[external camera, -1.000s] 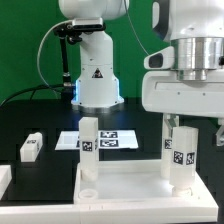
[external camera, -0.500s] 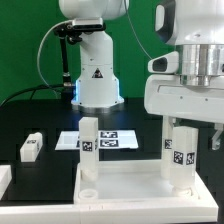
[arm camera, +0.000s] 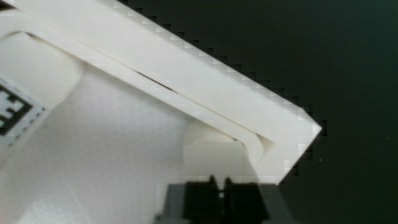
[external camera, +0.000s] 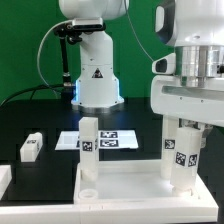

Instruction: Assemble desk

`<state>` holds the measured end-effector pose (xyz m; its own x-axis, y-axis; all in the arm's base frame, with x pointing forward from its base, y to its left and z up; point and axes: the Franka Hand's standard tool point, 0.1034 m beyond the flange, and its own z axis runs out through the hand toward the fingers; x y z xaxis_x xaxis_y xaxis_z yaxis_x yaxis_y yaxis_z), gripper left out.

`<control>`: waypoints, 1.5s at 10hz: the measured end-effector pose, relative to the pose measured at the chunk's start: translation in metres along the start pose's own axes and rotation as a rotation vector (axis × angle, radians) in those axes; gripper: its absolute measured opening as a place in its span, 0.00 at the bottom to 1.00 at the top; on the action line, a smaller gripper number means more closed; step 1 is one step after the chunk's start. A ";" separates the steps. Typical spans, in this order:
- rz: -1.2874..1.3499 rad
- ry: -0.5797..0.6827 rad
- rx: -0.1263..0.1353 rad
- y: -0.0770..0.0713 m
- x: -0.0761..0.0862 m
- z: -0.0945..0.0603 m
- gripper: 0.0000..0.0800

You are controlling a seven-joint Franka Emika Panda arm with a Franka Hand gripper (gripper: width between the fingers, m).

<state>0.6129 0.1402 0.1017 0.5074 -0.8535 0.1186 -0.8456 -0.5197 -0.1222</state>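
Observation:
The desk's white top panel (external camera: 125,182) lies flat at the front of the table. Three tagged leg posts stand upright on it, one toward the exterior view's left (external camera: 89,150) and two toward its right (external camera: 181,155). A fourth leg post (external camera: 31,147) lies loose on the black table. My gripper (external camera: 190,122) hangs just over the top of the front right post. In the wrist view the gripper (arm camera: 217,193) is shut, its dark fingers (arm camera: 196,196) pressed together with nothing between them, above the panel's corner (arm camera: 169,95).
The marker board (external camera: 112,140) lies behind the panel, in front of the robot base (external camera: 97,85). A white block (external camera: 4,178) shows at the left edge. The table (external camera: 45,120) is black, and a green wall stands behind it.
The fingers have closed from wide open to fully shut. The hand has shifted slightly toward the exterior view's right above the front right post. The front right post has shifted slightly.

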 end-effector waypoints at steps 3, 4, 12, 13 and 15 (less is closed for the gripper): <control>-0.012 -0.003 0.008 -0.002 -0.002 -0.004 0.00; -0.036 -0.004 0.035 -0.004 0.000 -0.011 0.00; -0.017 0.010 0.056 -0.015 0.042 -0.021 0.81; -0.017 0.011 0.054 -0.015 0.041 -0.019 0.81; -0.019 0.012 0.048 -0.013 0.042 -0.015 0.81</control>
<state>0.6425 0.1120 0.1233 0.5210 -0.8431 0.1330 -0.8267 -0.5373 -0.1669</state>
